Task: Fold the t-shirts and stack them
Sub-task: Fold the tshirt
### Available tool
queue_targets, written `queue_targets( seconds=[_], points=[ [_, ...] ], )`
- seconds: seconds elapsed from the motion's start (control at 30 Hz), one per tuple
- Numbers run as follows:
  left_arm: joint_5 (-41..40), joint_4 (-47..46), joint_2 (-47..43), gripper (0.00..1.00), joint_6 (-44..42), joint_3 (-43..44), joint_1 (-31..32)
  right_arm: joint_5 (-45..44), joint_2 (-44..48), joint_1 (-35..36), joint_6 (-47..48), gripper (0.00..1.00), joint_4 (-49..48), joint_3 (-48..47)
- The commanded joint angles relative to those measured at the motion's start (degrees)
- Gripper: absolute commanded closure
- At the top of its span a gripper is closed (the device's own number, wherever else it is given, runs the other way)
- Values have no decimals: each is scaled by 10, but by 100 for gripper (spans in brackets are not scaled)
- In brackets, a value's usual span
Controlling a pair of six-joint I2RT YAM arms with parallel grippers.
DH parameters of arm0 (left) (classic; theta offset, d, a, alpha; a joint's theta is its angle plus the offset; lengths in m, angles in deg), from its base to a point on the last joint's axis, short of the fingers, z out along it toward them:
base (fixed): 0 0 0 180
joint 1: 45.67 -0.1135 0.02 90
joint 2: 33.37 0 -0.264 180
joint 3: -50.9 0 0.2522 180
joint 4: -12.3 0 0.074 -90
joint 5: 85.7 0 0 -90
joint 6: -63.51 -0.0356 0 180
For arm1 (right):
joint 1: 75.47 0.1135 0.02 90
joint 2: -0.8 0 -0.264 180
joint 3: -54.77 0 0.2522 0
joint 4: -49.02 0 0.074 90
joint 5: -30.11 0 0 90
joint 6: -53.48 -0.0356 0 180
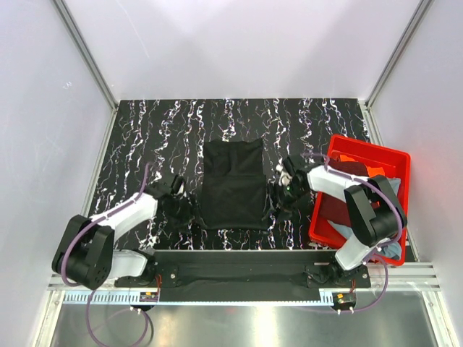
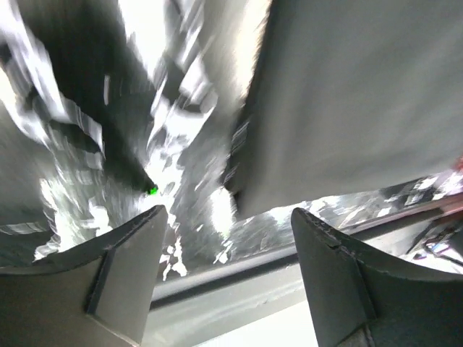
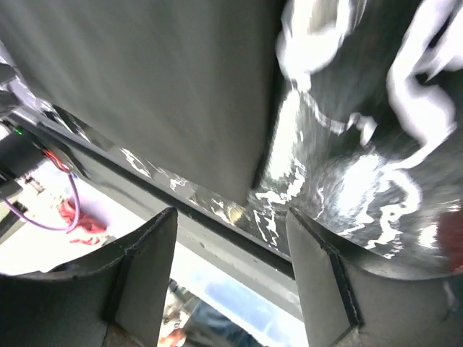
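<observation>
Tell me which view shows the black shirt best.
Top external: the whole shirt shows, folded, with every edge in frame. Each wrist view catches only one blurred near corner of it.

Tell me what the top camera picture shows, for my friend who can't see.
A black t-shirt lies flat on the table, with the left gripper and right gripper beside its near corners. A red bin holding more clothes stands at the right.

Black t-shirt (image 1: 233, 186) — folded flat mid-table — others heaped (image 1: 354, 189) in bin.
</observation>
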Motion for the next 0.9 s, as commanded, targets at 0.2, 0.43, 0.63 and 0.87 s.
queue_targets(
  seconds=[0.2,0.43,0.63,0.87],
  points=[
    [-27,-101,-74,27,180,-114,19,22,77,27,-160,32,-204,170],
    [-53,-56,-39,28,248,-117,20,-4,111,28,-181,32,-192,187],
    [-66,-50,-36,36,291,-123,20,-36,127,27,-187,33,-175,193],
    [-30,-125,-25,68,290,-129,20,-40,101,35,-219,34,-204,209]
  ],
)
